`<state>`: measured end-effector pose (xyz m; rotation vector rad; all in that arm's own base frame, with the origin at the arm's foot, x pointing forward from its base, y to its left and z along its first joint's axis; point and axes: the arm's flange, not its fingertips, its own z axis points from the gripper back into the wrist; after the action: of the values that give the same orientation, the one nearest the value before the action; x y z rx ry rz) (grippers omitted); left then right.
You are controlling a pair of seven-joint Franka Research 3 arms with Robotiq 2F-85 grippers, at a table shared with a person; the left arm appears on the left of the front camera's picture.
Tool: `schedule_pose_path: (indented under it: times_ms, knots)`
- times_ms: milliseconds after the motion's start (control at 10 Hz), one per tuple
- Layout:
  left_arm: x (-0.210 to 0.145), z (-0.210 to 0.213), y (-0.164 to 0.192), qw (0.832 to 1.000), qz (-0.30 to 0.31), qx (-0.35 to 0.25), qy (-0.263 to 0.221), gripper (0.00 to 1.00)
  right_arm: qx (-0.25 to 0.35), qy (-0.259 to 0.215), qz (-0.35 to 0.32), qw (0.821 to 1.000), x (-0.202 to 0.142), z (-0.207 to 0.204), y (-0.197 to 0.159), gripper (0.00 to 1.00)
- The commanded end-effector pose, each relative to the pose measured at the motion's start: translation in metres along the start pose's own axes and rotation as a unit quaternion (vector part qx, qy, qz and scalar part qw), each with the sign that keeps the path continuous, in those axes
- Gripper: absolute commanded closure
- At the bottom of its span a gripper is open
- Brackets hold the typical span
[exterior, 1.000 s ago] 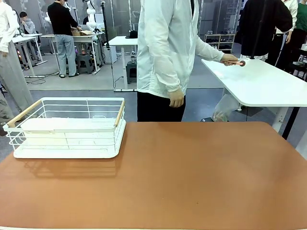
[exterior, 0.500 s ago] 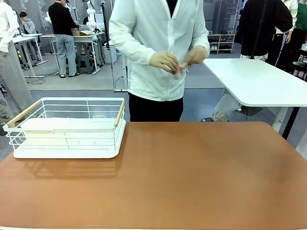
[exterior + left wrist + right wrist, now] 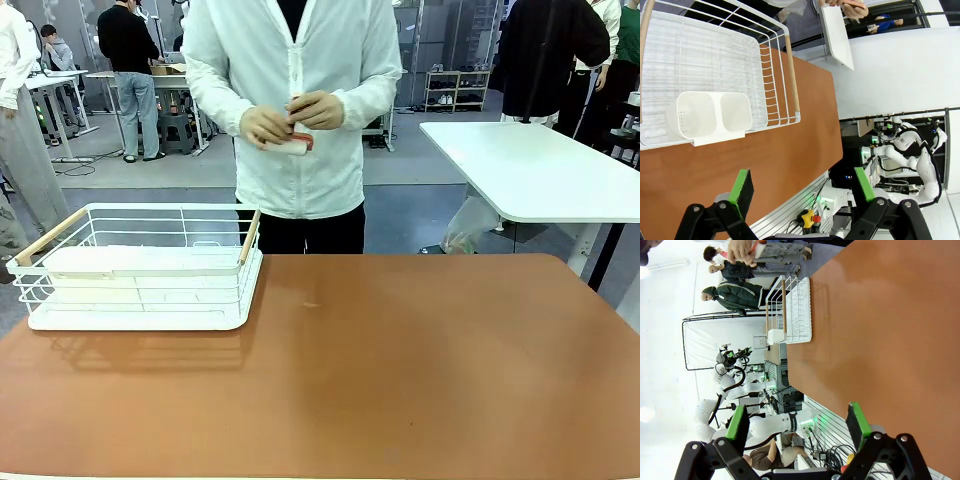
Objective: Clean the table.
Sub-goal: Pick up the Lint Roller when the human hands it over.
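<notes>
right hand (image 3: 799, 432) – fingers apart | over table (image 3: 890, 330) – basket (image 3: 792, 310) beyond

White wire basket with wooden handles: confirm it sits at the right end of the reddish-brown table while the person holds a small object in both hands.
Not right. The front view shows the white wire basket with wooden handles at the left end of the reddish-brown table. The person does hold a small object in both hands.

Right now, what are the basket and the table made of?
Basket: thin white rods in a see-through grid, so probably painted metal wire. Its handles look like pale bare wood. Table: smooth reddish-brown top with a soft sheen, maybe laminate or a mat; I can't tell which.
</notes>
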<state>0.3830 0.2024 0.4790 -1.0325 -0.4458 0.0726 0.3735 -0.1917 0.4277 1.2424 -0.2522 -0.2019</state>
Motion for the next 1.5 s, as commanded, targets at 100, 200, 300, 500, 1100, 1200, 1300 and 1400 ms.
schedule_pose_path:
  times_ms: [100, 200, 300, 500, 1100, 1200, 1300, 1400]
  knots:
    - [-0.0004, 0.0024, -0.0007, 1.0, -0.002, -0.005, -0.003, 0.0, 0.006, 0.0, 0.003, 1.0, -0.0005, 0.0, 0.0012, 0.0]
    - [-0.0004, 0.0024, -0.0007, 1.0, -0.002, -0.005, -0.003, 0.0, 0.006, 0.0, 0.003, 1.0, -0.0005, 0.0, 0.0012, 0.0]
    - [-0.0004, 0.0024, -0.0007, 1.0, -0.002, -0.005, -0.003, 0.0, 0.006, 0.0, 0.003, 1.0, -0.0005, 0.0, 0.0012, 0.0]
    - [-0.0004, 0.0024, -0.0007, 1.0, -0.002, -0.005, -0.003, 0.0, 0.006, 0.0, 0.003, 1.0, -0.0005, 0.0, 0.0012, 0.0]
    - [-0.0004, 0.0024, -0.0007, 1.0, -0.002, -0.005, -0.003, 0.0, 0.006, 0.0, 0.003, 1.0, -0.0005, 0.0, 0.0012, 0.0]
    - [-0.0004, 0.0024, -0.0007, 1.0, -0.002, -0.005, -0.003, 0.0, 0.006, 0.0, 0.003, 1.0, -0.0005, 0.0, 0.0012, 0.0]
    - [-0.0004, 0.0024, -0.0007, 1.0, -0.002, -0.005, -0.003, 0.0, 0.006, 0.0, 0.003, 1.0, -0.0005, 0.0, 0.0012, 0.0]
    - [-0.0004, 0.0024, -0.0007, 1.0, -0.002, -0.005, -0.003, 0.0, 0.006, 0.0, 0.003, 1.0, -0.0005, 0.0, 0.0012, 0.0]
